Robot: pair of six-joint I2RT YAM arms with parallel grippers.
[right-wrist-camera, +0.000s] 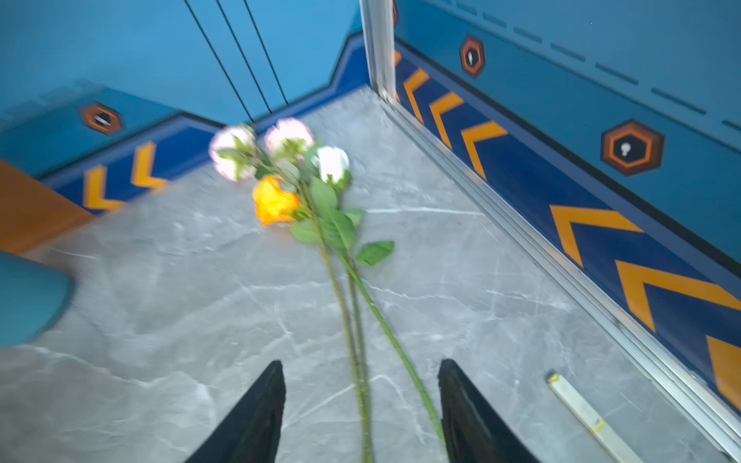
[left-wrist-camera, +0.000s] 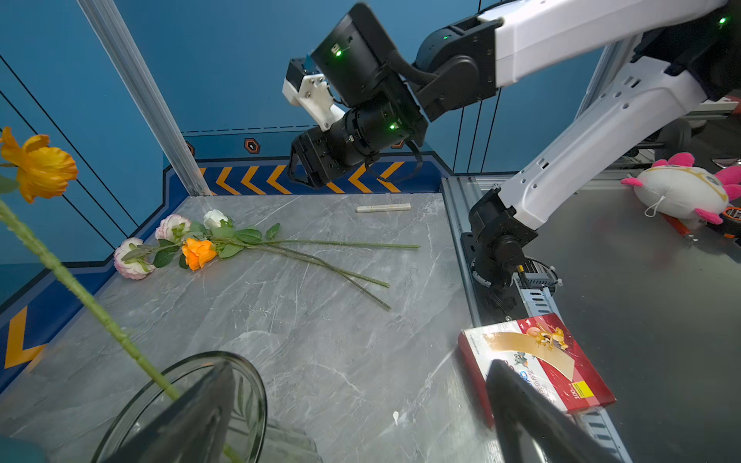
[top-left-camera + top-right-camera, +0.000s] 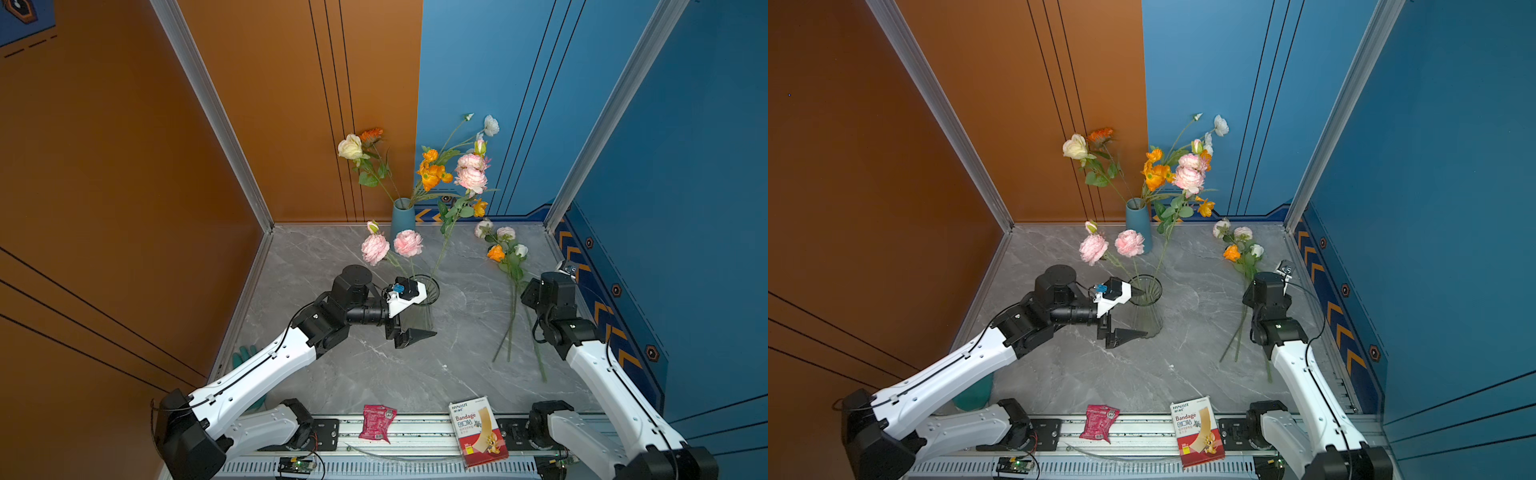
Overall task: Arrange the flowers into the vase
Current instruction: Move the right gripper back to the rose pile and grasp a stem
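Both top views show the left gripper (image 3: 1145, 312) spread wide at the clear glass vase (image 3: 1145, 305) in the middle of the grey marble table (image 3: 353, 374). One finger's tip lies over the vase's mouth and the other is down beside its body; nothing is held between them. Two pink peonies (image 3: 407, 243) and a taller stem with pink and orange blooms already stand in that vase. Behind it, against the back wall, a blue vase (image 3: 402, 220) holds a cream rose, orange poppies and white buds.

On the right, the loose flowers (image 3: 509, 266) lie flat on the table near the side wall: an orange rose, a white one and two pink-edged blossoms, their stems fanning toward the front. The right wrist view is blurred, but it shows the right gripper (image 1: 361, 373) with its fingers apart above those stems, gripping nothing.

At the front rail lie a bandage box (image 3: 478, 432) and a red packet (image 3: 376, 422).
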